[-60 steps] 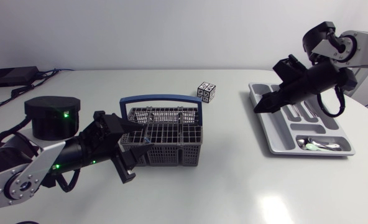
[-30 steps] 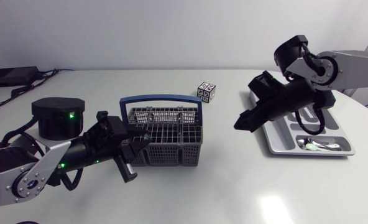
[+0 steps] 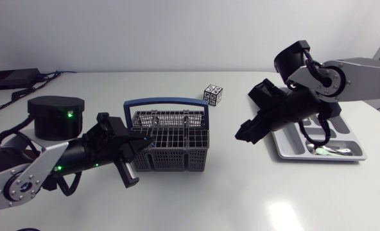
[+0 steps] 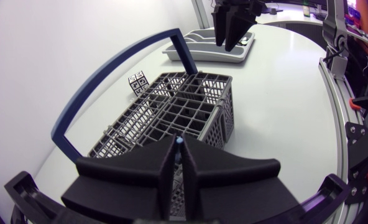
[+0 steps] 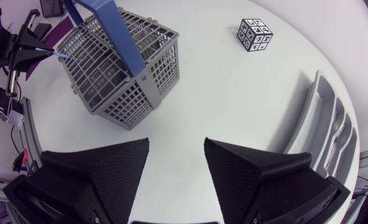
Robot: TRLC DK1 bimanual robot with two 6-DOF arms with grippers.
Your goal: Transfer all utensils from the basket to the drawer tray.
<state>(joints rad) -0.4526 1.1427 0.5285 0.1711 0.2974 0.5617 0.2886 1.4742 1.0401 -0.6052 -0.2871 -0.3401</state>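
Observation:
The grey wire basket (image 3: 171, 140) with a blue handle (image 3: 166, 101) stands left of the table's middle. At its near left corner my left gripper (image 3: 144, 137) is shut on a thin pale-blue utensil handle (image 5: 58, 55). In the left wrist view only the utensil's tip (image 4: 180, 141) shows between the closed fingers (image 4: 166, 168); the rest is hidden inside the basket (image 4: 190, 106). The grey drawer tray (image 3: 286, 128) lies at the right, with a few utensils (image 3: 328, 151) in its near compartment. My right gripper (image 3: 242, 133) hangs open and empty between tray and basket (image 5: 119, 68).
A small black-and-white patterned cube (image 3: 213, 95) sits behind the basket, towards the tray. It shows too as the cube (image 5: 255, 34) in the right wrist view, beside the tray (image 5: 324, 124).
My left gripper has shut on the pale-blue utensil at the basket's corner. My right arm has swung from over the tray leftwards and lower, towards the basket, still open.

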